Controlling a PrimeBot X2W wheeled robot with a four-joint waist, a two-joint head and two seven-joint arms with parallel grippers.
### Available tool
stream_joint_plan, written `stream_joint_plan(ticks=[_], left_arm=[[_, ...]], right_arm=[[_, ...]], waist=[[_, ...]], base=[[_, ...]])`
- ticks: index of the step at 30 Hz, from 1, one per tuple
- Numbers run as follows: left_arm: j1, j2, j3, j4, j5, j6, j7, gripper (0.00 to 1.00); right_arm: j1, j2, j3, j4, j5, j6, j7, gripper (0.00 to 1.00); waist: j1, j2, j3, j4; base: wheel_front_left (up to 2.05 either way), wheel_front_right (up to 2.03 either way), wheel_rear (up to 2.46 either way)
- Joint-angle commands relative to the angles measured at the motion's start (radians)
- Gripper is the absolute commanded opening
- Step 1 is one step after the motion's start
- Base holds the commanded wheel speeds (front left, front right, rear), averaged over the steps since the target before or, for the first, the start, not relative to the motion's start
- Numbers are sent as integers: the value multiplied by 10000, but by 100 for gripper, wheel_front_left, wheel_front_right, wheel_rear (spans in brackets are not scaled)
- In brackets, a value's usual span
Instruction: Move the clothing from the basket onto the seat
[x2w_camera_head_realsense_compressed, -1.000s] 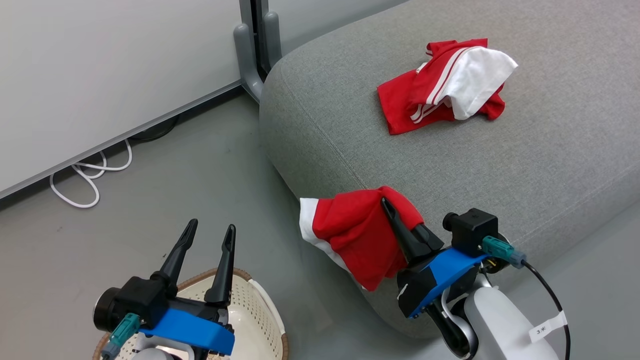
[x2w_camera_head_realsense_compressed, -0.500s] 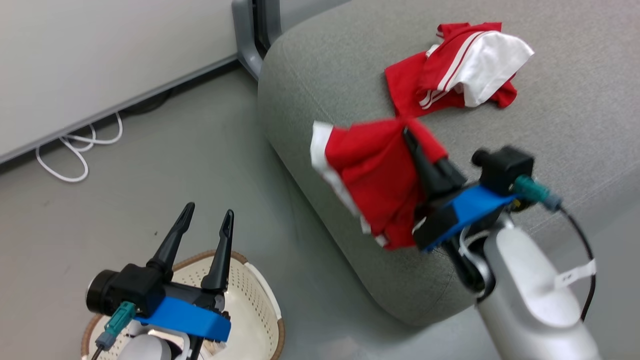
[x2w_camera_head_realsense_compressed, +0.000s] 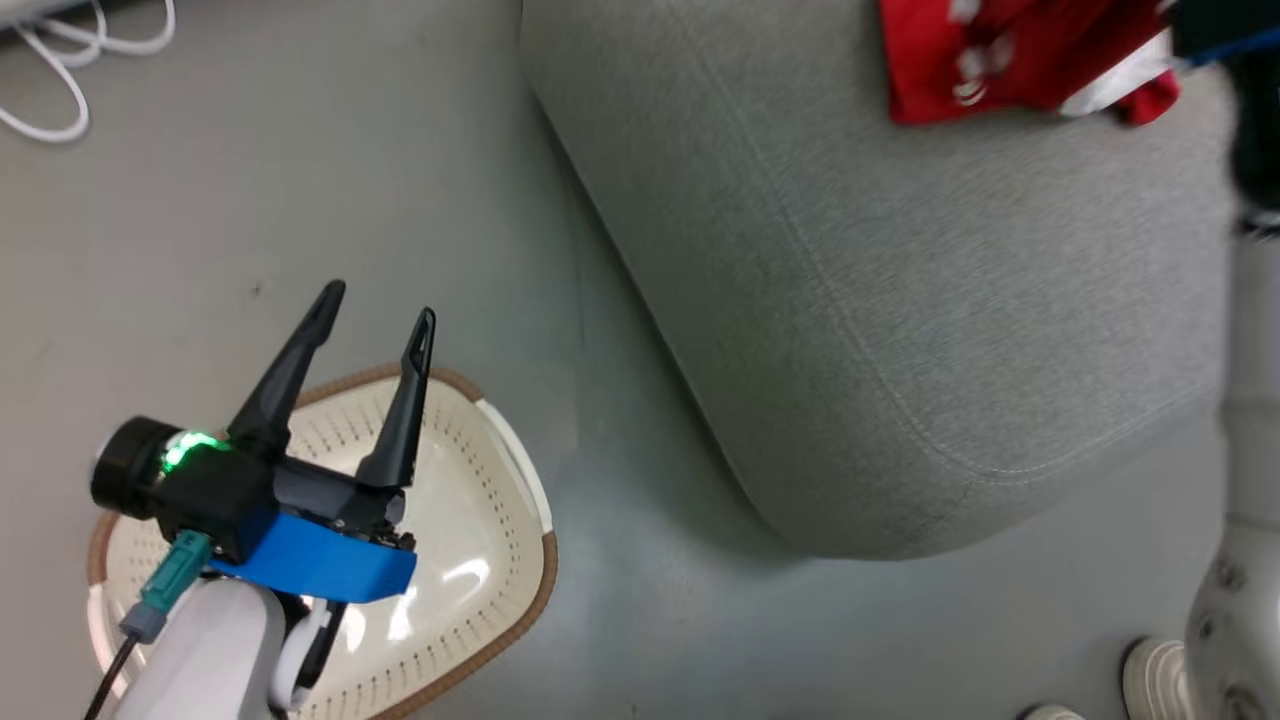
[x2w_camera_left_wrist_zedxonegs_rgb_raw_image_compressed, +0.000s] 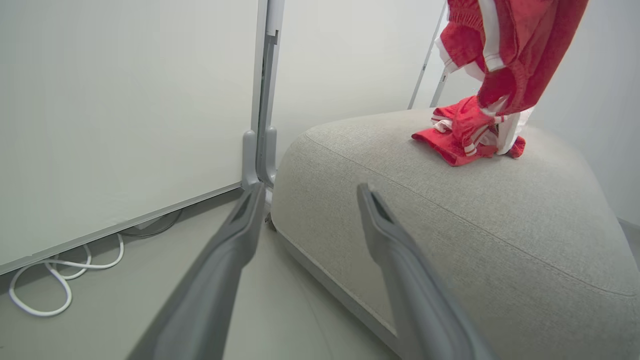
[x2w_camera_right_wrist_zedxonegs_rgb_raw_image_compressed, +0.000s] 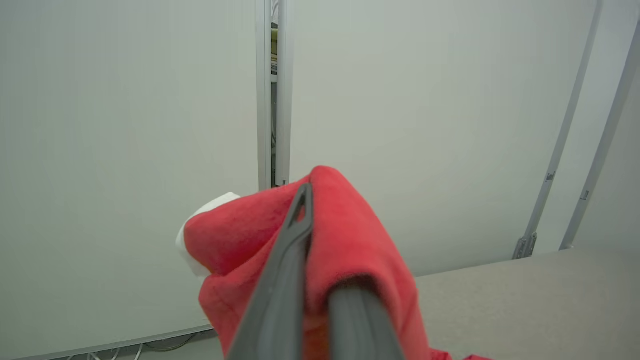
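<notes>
The cream basket (x2w_camera_head_realsense_compressed: 520, 500) stands on the floor at the lower left with no clothing in it. My left gripper (x2w_camera_head_realsense_compressed: 380, 302) hovers open over its rim, its fingers (x2w_camera_left_wrist_zedxonegs_rgb_raw_image_compressed: 235, 240) apart with nothing between them. The large grey seat (x2w_camera_head_realsense_compressed: 900, 300) lies to the right. One piece of red clothing (x2w_camera_left_wrist_zedxonegs_rgb_raw_image_compressed: 465, 142) with white stripes lies on the seat's far part. Above it hangs a second red garment (x2w_camera_left_wrist_zedxonegs_rgb_raw_image_compressed: 510, 50). In the right wrist view my right gripper (x2w_camera_right_wrist_zedxonegs_rgb_raw_image_compressed: 312, 215) is shut on this red cloth (x2w_camera_right_wrist_zedxonegs_rgb_raw_image_compressed: 350, 240), which drapes over the fingers. In the head view the clothing (x2w_camera_head_realsense_compressed: 1000, 60) is a blurred red patch.
A pale panel wall (x2w_camera_left_wrist_zedxonegs_rgb_raw_image_compressed: 125, 110) with a grey post (x2w_camera_left_wrist_zedxonegs_rgb_raw_image_compressed: 262, 125) stands behind the seat. White cable (x2w_camera_left_wrist_zedxonegs_rgb_raw_image_compressed: 45, 295) loops on the floor by the wall. My right forearm (x2w_camera_head_realsense_compressed: 1250, 400) rises along the head view's right edge. Bare grey floor (x2w_camera_head_realsense_compressed: 620, 620) separates basket and seat.
The head camera has tilted down. My right gripper has carried its red garment up from the seat's front edge to above the garment lying on the seat. The left gripper stays open over the basket.
</notes>
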Motion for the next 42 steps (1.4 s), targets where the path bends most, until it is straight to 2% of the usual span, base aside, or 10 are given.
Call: stream_joint_plan(ticks=[1,8,12,17,24,25,27,28,37,42], left_arm=[[-271,135,20,-163,50,-9,-8,100],[-929,500,-216,-768,194,-9,211,100],[-1348,604,-308,-1118,228,-9,251,100],[-1571,596,-466,-1353,276,7,176,100],[-1494,528,-464,-1251,224,58,55,100],[-1497,523,-461,-1230,206,56,60,100],[-1504,513,-455,-1191,189,55,33,100],[-1506,504,-450,-1167,185,55,21,100],[-1427,216,-515,-758,131,64,-24,100],[-1311,-134,-438,-490,49,55,-32,100]], right_arm=[[-440,-193,-318,-27,-125,4,-24,0],[-1849,-838,-2286,757,-743,4,-251,0],[-2282,-1068,-3015,1525,-1144,4,-424,0],[-1798,-1424,-3868,2962,-2408,4,-938,0],[-1407,-1513,-5289,4798,-3125,4,-1495,0],[-1434,-1515,-5434,4968,-3172,4,-1523,14],[-1488,-1537,-5609,5228,-3334,4,-1578,80],[-1518,-1535,-5659,5350,-3381,4,-1600,100],[-1491,-1468,-5619,5955,-3871,4,-1899,100],[-1098,-1340,-5134,6185,-4033,4,-2032,100]], waist=[[-2,0,953,236],[-2,0,2061,594],[-2,0,2551,828],[-2,0,2892,1245],[-2,0,2849,1593],[-2,0,2828,1615],[-2,0,2781,1647],[-2,0,2755,1657],[-2,0,2145,1714],[-2,0,1471,1851]], base=[[0,0,0],[0,0,0],[0,0,0],[0,0,0],[0,0,0],[0,0,0],[0,0,0],[0,0,0],[0,0,0],[0,0,0]])
